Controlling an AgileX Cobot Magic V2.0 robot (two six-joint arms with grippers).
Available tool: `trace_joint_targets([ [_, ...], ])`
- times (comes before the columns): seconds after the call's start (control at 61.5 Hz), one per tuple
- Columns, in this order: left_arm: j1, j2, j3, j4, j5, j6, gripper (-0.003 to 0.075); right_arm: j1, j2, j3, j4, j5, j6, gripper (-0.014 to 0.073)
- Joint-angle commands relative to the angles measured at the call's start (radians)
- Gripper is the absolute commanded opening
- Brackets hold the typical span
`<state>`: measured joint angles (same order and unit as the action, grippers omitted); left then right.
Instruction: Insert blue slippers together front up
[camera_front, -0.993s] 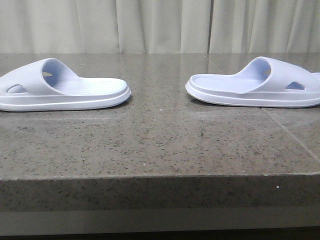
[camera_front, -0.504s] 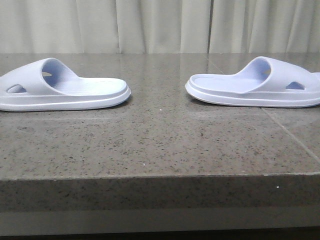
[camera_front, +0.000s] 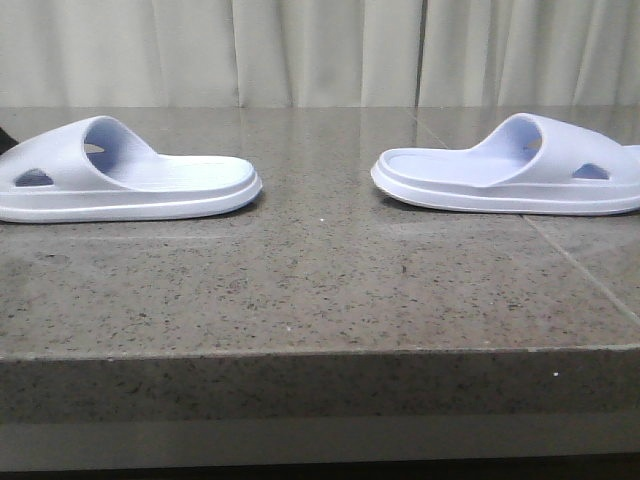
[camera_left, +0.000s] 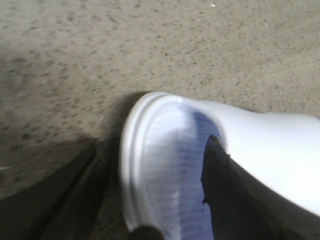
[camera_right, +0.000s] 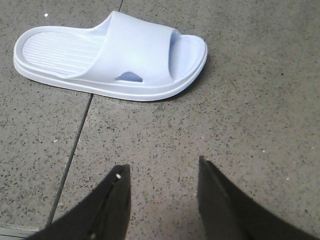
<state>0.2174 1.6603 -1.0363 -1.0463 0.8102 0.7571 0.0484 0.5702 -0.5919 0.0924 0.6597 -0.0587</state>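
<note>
on the table (camera_front: 320, 290), blue slippers (camera_front: 125, 180) apart

My left gripper (camera_left: 155, 195) view is blurred; its finger (camera_left: 225, 200) hides part of the left slipper (camera_left: 165, 165), cropped beyond.

We see one small change: a dark shape (camera_front: 4, 138) now shows at the far left edge of the front view, just behind the left slipper (camera_front: 125, 180), where bare counter (camera_front: 320, 270) showed a moment ago.

Speckled stone table (camera_front: 320, 290): left slipper (camera_front: 125, 175), right slipper (camera_front: 510, 170) flat, well apart.
</note>
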Motion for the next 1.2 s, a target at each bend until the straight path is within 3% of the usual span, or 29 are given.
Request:
trace_joint_targets([
  [0.0, -0.031, -0.015, -0.022, -0.028, -0.004, -0.001, 0.0386, 0.003, 0.009, -0.031, -0.011, -0.067, -0.002, 0.0352],
  [0.407, -0.044, -0.014, -0.022, -0.028, 0.001, -0.001, -0.0018, 0.003, 0.009, -0.031, -0.011, -0.066, -0.002, 0.0352],
  [0.846, -0.044, -0.191, -0.023, -0.053, 0.046, 0.0, -0.002, 0.003, 0.009, -0.031, -0.011, -0.053, -0.002, 0.0352],
  [0.944, -0.044, -0.257, 0.013, -0.11, 0.102, 0.01, -0.002, 0.003, 0.009, -0.031, -0.011, -0.034, -0.002, 0.0352],
  [1.074, -0.051, -0.357, 0.164, -0.296, 0.129, 0.166, -0.002, 0.001, 0.009, -0.032, -0.013, -0.008, -0.002, 0.0352],
  [1.188, -0.051, -0.394, 0.238, -0.362, 0.131, 0.208, -0.002, -0.03, 0.036, -0.051, -0.016, -0.007, 0.01, 0.0352],
])
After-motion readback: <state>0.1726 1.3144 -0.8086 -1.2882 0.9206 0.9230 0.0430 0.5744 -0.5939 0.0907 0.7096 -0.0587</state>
